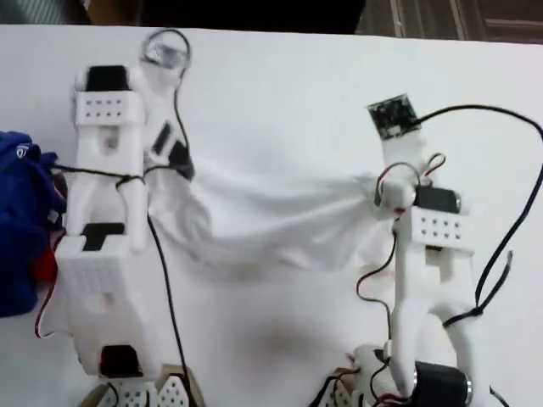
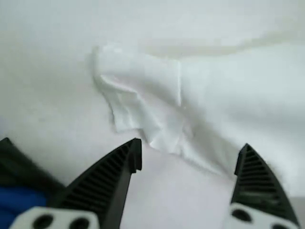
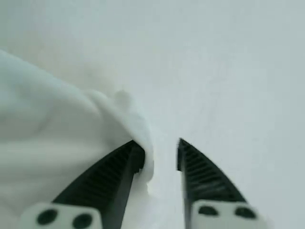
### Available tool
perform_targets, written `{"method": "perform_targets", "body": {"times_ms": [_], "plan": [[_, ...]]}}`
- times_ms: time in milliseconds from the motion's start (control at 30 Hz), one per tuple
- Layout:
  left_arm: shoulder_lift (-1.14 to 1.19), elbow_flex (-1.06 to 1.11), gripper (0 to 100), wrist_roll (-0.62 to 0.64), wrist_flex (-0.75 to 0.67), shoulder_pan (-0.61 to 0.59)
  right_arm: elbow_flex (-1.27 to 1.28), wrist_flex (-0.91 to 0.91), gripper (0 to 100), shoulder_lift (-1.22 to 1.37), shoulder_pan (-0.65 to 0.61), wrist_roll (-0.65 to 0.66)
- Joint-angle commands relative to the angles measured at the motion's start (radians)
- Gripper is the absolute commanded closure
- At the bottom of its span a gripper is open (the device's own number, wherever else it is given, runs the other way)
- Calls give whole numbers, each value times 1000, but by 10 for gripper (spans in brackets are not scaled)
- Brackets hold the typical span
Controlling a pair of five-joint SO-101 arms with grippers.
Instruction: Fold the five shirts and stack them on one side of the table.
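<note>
Left claw [image 2: 191, 146] and right claw [image 3: 158, 143] gape over a white shirt [image 1: 271, 222] on the white table [image 1: 297, 85], blue cloth [image 1: 19, 229] aside

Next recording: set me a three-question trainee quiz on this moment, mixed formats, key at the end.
1. True or false: the left gripper is open over the white shirt.
2. Multiple choice: the blue clothes lie A) beside the left arm, B) beside the right arm, C) midway between the arms.
3. Fill in: the right gripper is ____, with shirt cloth against one finger.
Key: 1 true; 2 A; 3 open.
</note>
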Motion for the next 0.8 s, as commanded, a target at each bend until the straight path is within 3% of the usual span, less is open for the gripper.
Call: {"method": "perform_targets", "body": {"times_ms": [0,167,433,567,767], "plan": [[-94,77,672,-17,18,-31,-117,91,719,4,21,6],[-184,111,672,-34,18,-155,-169,245,782,-85,-88,6],[-279,104,672,-68,18,-407,-158,453,816,-292,-453,-2],[-279,111,672,-66,18,-500,-55,380,816,-255,-639,-20],[-282,111,672,-66,18,-565,54,147,815,-1,-754,-95]]}}
